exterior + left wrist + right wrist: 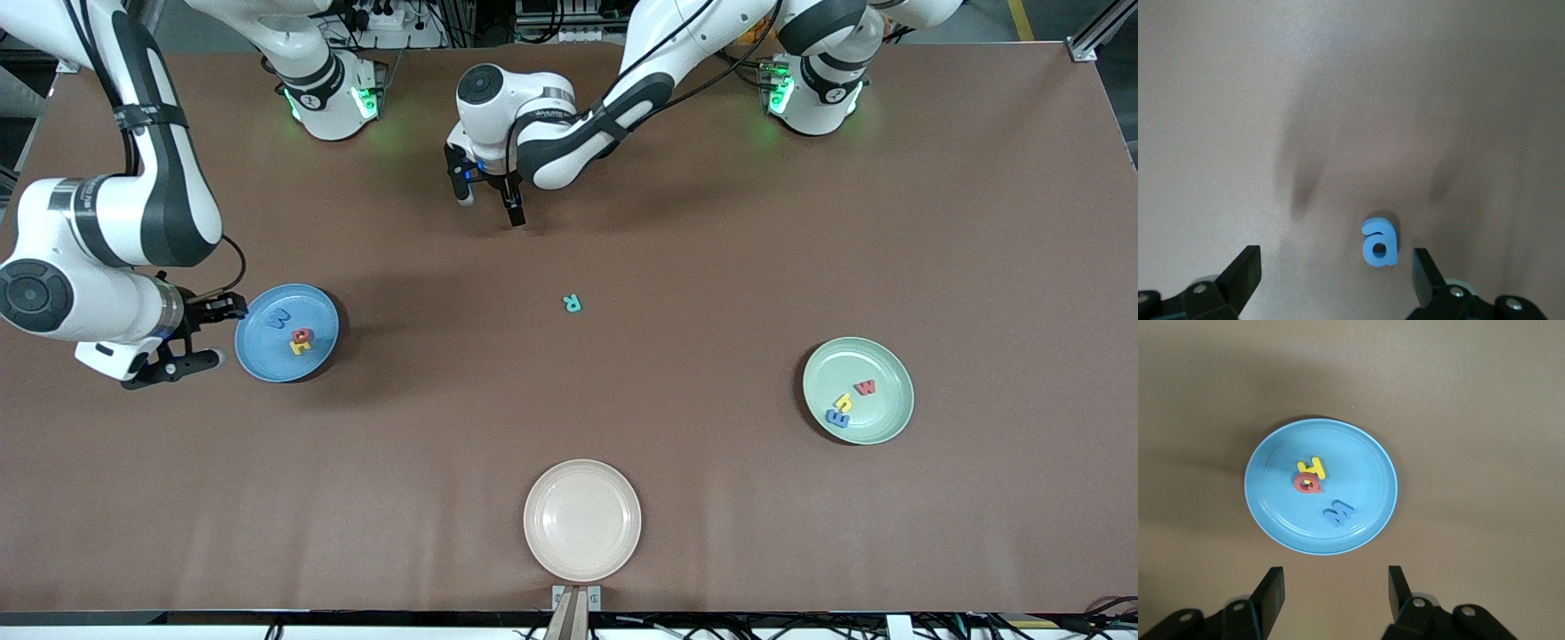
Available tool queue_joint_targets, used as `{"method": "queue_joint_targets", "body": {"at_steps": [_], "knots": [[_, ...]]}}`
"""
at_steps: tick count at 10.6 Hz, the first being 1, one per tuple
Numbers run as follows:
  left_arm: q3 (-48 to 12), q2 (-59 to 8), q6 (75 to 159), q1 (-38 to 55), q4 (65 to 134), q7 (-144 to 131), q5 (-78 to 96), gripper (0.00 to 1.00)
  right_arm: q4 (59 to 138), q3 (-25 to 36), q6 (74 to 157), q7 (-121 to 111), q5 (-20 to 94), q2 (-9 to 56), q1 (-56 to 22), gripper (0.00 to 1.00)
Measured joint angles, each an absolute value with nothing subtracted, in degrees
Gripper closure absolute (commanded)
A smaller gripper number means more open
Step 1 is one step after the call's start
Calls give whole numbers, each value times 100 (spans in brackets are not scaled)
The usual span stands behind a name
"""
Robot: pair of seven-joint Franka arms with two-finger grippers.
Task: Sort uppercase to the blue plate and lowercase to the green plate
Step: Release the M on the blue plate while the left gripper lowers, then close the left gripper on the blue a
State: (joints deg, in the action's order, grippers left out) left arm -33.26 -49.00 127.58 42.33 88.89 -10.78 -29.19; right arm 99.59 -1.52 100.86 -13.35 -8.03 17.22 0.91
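Cream plate (582, 520) lies nearest the camera. Green plate (858, 390) carries red w (864, 387), yellow h (843, 404) and blue E (837, 417). Right gripper (197, 332) points down, high up near the blue plate (286, 332), fingers apart, empty; M (1338, 513), Q (1307, 483) and H (1313, 467) lie inside. Teal R (573, 303) lies mid-counter. Left gripper (486, 200) points down, fingers wide apart over the small blue letter (1379, 243).
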Motion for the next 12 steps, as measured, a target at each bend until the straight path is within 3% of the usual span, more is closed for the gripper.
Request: {"method": "queue_joint_targets", "body": {"at_steps": [5,12], "knots": [[-3318,-4974,12758,4283,8888,-1237,-2919,0,9021,-174,8960,-1167,-631,1652,31,29],[-3281,-5055,12758,4406,8888,-1374,-2920,0,8658,-216,9064,-990,97,1598,27,29]]}}
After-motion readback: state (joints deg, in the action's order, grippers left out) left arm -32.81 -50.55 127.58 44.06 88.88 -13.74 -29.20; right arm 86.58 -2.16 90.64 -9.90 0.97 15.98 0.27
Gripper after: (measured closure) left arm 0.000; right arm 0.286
